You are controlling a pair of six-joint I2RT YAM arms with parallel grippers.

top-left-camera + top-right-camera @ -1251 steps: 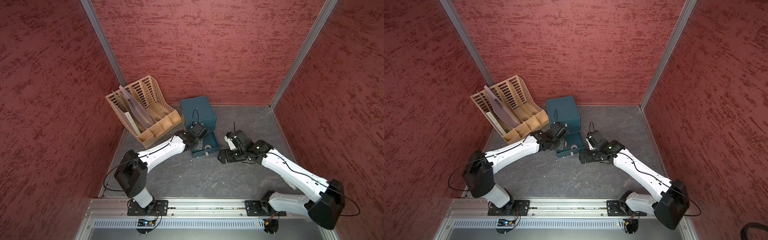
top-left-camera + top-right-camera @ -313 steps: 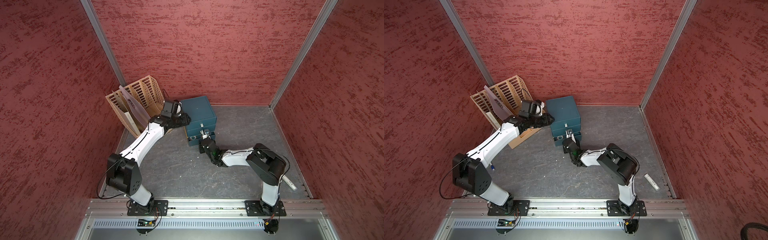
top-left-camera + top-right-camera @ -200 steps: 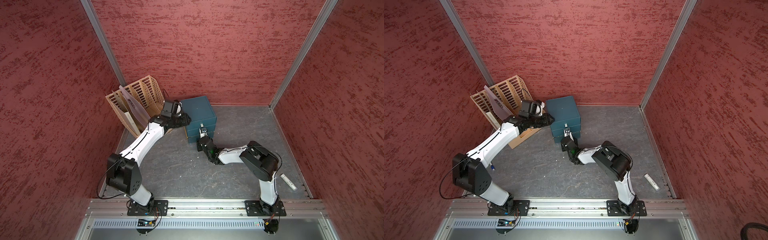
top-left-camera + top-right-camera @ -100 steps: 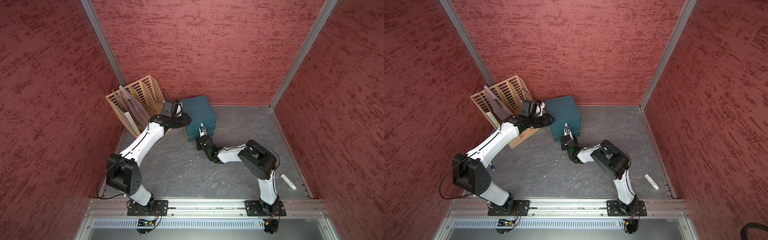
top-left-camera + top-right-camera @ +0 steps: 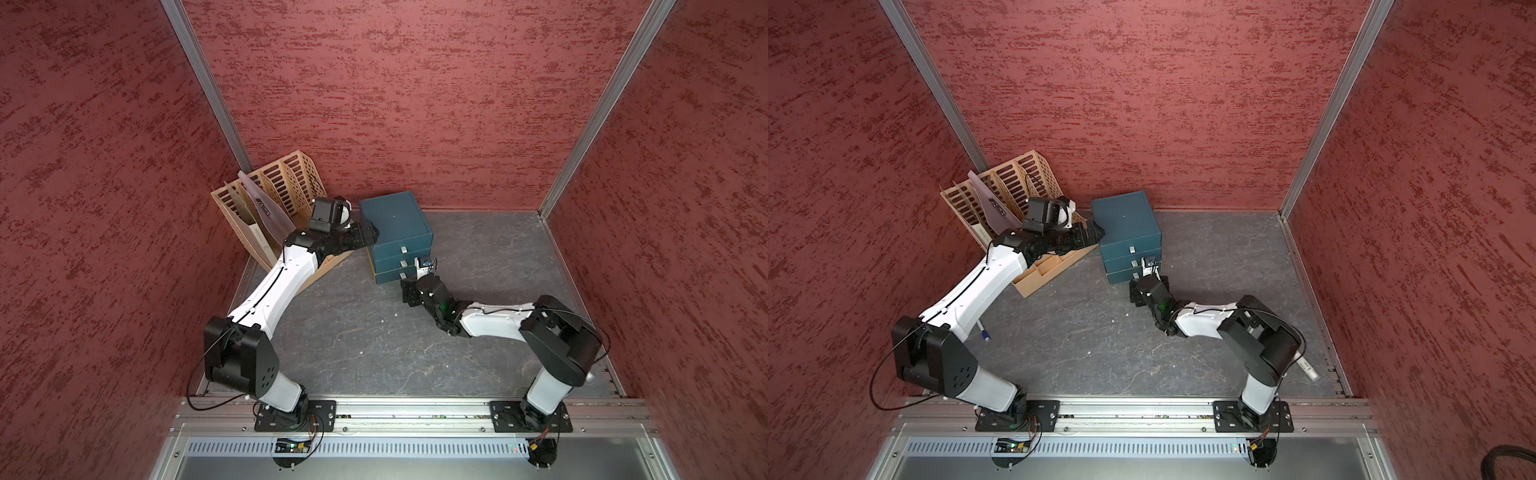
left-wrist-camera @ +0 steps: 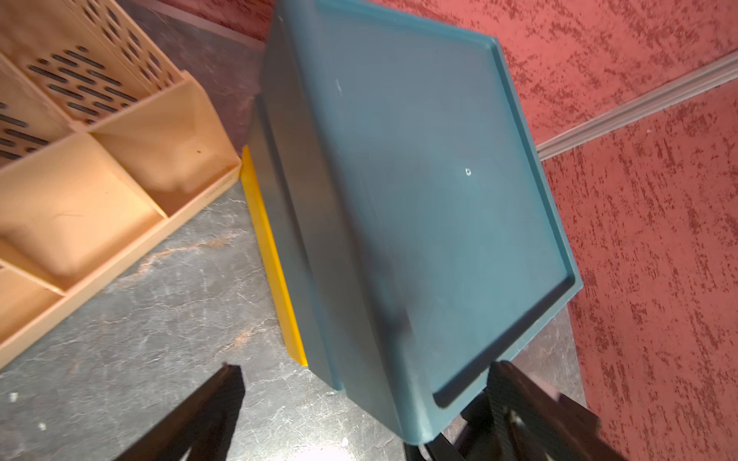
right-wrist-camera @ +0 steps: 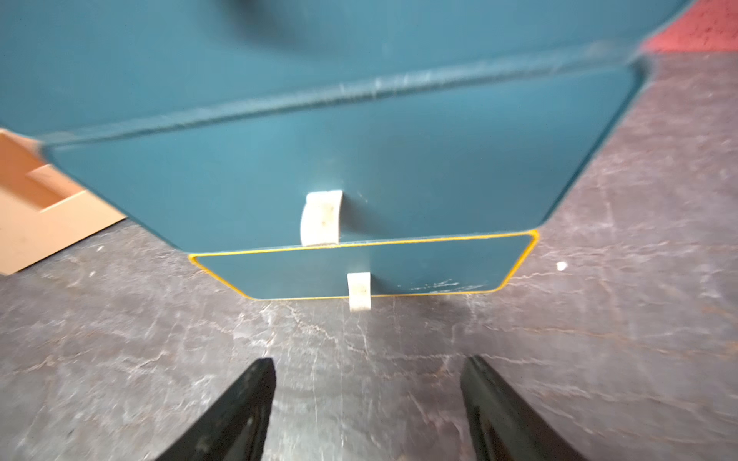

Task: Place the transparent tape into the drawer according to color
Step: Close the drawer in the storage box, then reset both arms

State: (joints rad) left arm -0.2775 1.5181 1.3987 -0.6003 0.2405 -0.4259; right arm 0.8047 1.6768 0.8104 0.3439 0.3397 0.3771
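The teal drawer unit (image 5: 395, 220) (image 5: 1125, 218) stands at the back of the floor, and all three drawers are pushed in. No transparent tape shows in any view. My left gripper (image 5: 370, 232) (image 6: 367, 369) is open, its jaws standing on either side of the unit's upper left corner (image 6: 415, 431) and holding nothing. My right gripper (image 5: 409, 289) (image 7: 368, 361) is open and empty, low over the floor just in front of the yellow-rimmed bottom drawer (image 7: 419, 271). That drawer's white handle (image 7: 358, 293) lies ahead, between the jaws' lines.
A beige slotted file rack (image 5: 274, 199) (image 6: 100, 171) stands left of the drawer unit, close to my left arm. A white marker (image 5: 1306, 368) lies by the right wall behind my right arm. A pen (image 5: 984, 332) lies under my left arm. Red walls close three sides.
My left gripper has opened wide in the last several seconds. The bottom drawer, pulled out several seconds ago, is pushed in. My right arm has folded back low in front of it.
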